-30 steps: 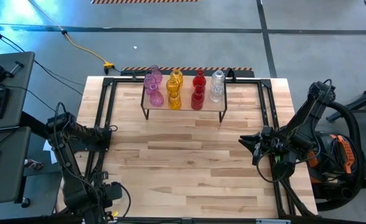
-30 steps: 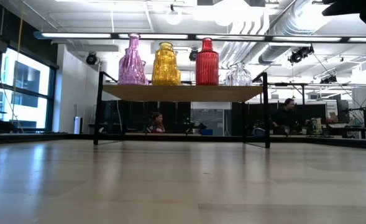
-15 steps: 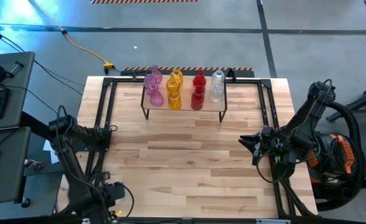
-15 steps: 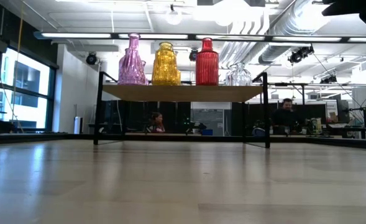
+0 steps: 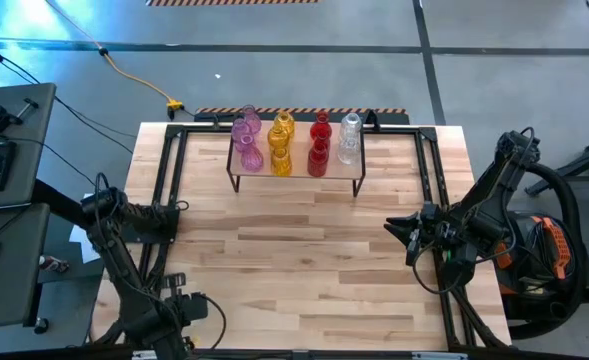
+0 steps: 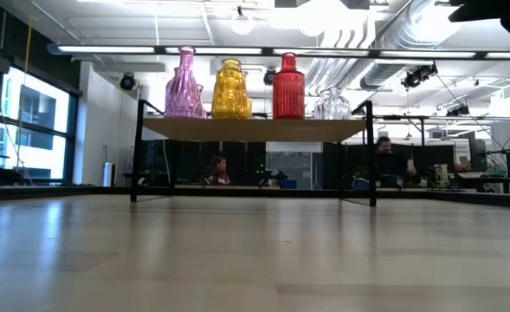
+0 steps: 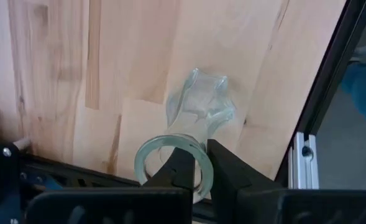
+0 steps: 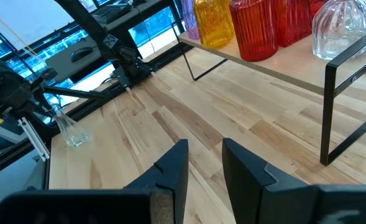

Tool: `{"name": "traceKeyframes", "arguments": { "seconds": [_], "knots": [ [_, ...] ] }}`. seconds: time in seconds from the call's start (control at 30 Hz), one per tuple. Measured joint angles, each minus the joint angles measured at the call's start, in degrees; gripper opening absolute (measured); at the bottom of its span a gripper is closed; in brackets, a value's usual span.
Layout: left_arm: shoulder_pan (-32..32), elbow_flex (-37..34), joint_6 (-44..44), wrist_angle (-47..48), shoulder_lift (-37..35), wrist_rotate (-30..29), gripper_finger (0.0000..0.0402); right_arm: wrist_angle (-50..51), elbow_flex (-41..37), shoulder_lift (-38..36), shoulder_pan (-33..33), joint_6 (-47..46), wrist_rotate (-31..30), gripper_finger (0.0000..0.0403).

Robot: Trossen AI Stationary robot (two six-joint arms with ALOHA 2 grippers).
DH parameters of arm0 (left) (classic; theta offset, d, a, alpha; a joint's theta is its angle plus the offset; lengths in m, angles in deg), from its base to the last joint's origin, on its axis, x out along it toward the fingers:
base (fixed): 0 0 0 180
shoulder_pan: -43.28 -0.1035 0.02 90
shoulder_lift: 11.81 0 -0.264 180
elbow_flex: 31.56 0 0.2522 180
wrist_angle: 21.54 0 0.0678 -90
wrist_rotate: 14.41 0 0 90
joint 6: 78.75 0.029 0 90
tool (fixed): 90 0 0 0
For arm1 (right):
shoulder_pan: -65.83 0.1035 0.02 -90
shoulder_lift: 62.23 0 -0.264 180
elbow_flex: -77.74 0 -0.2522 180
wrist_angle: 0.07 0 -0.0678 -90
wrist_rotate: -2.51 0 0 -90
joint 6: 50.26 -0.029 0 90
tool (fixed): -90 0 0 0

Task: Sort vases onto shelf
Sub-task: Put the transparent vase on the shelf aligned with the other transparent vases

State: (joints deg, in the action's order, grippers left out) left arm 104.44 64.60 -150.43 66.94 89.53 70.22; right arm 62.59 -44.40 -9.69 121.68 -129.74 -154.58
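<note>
While left end effector [image 7: 198,163] grips clear vase [image 7: 198,115] rim | shelf [image 5: 296,177] holds eight vases [image 5: 281,160]

Left gripper [image 7: 198,163] low at near-left table corner, fingers pinched; right gripper [image 8: 204,158] hovering, fingers parted.

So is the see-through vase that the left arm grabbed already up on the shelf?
No, the clear vase is down on the table, pinched at its rim by the left end effector.

Two dark, jointed metal arms carry looped black cables. Each ends in flat, matte-black tapered fingers [image 8: 170,171]; a small silver screw marks the left wrist housing.
</note>
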Motion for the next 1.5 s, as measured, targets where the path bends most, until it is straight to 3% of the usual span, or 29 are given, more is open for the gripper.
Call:
{"name": "traceKeyframes", "arguments": {
  "seconds": [0.53, 0.97, 1.5],
  "knots": [
    [-7.14, 0.01, 12.38, 0.35, 0.13, -2.97, 0.0012, -0.11, 0.0, 0.02, 0.0, 2.52, 7.95, 0.0085],
    [-15.34, 2.62, 24.61, 0.24, 0.09, -6.42, 0.0012, -1.35, 0.0, 0.08, 0.0, 9.29, 8.45, 0.0195],
    [-29.13, 12.74, 52.07, 0.36, 0.07, -14.84, 0.0012, -24.02, 0.0, 11.9, -7.47, 32.01, 7.14, 0.0211]
  ]
}}
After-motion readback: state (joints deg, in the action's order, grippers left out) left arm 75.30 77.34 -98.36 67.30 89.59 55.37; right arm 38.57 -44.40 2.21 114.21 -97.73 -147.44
